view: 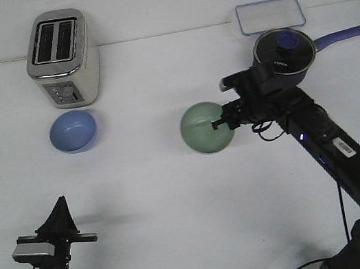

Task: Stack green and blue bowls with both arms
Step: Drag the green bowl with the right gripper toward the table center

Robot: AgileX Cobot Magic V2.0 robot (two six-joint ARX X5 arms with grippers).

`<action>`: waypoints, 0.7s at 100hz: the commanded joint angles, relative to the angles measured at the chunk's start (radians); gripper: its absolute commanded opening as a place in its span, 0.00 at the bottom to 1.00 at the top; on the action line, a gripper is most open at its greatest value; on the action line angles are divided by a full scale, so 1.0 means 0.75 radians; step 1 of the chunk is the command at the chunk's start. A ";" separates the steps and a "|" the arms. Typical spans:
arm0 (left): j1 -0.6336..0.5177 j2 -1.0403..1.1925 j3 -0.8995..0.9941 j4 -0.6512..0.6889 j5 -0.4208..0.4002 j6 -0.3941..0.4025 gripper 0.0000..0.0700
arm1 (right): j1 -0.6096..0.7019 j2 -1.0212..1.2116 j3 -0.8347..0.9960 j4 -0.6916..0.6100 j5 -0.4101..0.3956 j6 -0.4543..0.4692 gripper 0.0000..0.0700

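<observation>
The pale green bowl is over the middle of the table, its opening tilted toward the camera. My right gripper is shut on its right rim. I cannot tell whether the bowl touches the table. The light blue bowl stands upright on the table at the left, just in front of the toaster, with nothing touching it. My left gripper is well above the table at the near left, far from both bowls, its fingers pointing forward. I see them from the side, so the gap between them is hidden.
A silver toaster stands at the back left, right behind the blue bowl. A dark navy lidded saucepan with a blue handle sits just behind my right wrist. A clear lidded container lies at the back right.
</observation>
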 commanded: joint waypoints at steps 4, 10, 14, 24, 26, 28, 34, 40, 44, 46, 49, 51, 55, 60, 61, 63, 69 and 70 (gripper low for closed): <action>0.001 -0.002 -0.026 0.013 -0.004 0.002 0.02 | 0.081 0.064 0.021 0.030 0.052 0.085 0.00; 0.001 -0.002 -0.026 0.013 -0.004 0.002 0.02 | 0.128 0.093 0.021 0.036 0.075 0.096 0.00; 0.001 -0.002 -0.026 0.013 -0.004 0.002 0.02 | 0.154 0.113 0.021 0.039 0.074 0.104 0.00; 0.001 -0.002 -0.026 0.013 -0.004 0.002 0.02 | 0.213 0.164 0.021 0.066 0.074 0.117 0.00; 0.001 -0.002 -0.026 0.013 -0.004 0.002 0.02 | 0.221 0.173 0.021 0.068 0.074 0.122 0.00; 0.001 -0.002 -0.026 0.013 -0.004 0.002 0.02 | 0.228 0.182 0.021 0.074 0.074 0.124 0.00; 0.001 -0.002 -0.026 0.013 -0.004 0.002 0.02 | 0.245 0.204 0.021 0.085 0.074 0.136 0.00; 0.001 -0.002 -0.026 0.013 -0.004 0.002 0.02 | 0.260 0.227 0.021 0.098 0.074 0.142 0.00; 0.001 -0.002 -0.026 0.013 -0.004 0.002 0.02 | 0.266 0.243 0.021 0.108 0.073 0.142 0.00; 0.001 -0.002 -0.026 0.013 -0.004 0.002 0.02 | 0.268 0.250 0.021 0.114 0.073 0.143 0.00; 0.001 -0.002 -0.026 0.013 -0.004 0.002 0.02 | 0.269 0.261 0.021 0.121 0.073 0.145 0.00; 0.001 -0.002 -0.026 0.013 -0.004 0.002 0.02 | 0.269 0.269 0.021 0.126 0.071 0.147 0.00; 0.001 -0.002 -0.026 0.013 -0.004 0.002 0.02 | 0.269 0.283 0.021 0.131 0.069 0.148 0.00; 0.001 -0.002 -0.026 0.013 -0.004 0.002 0.02 | 0.269 0.298 0.020 0.130 0.069 0.149 0.00; 0.001 -0.002 -0.026 0.013 -0.004 0.002 0.02 | 0.269 0.301 0.020 0.130 0.070 0.149 0.00; 0.001 -0.002 -0.026 0.013 -0.004 0.002 0.02 | 0.269 0.308 0.020 0.130 0.069 0.149 0.00; 0.001 -0.002 -0.026 0.013 -0.004 0.002 0.02 | 0.269 0.317 0.020 0.122 0.071 0.148 0.00; 0.001 -0.002 -0.026 0.013 -0.004 0.002 0.02 | 0.269 0.319 0.020 0.122 0.072 0.148 0.00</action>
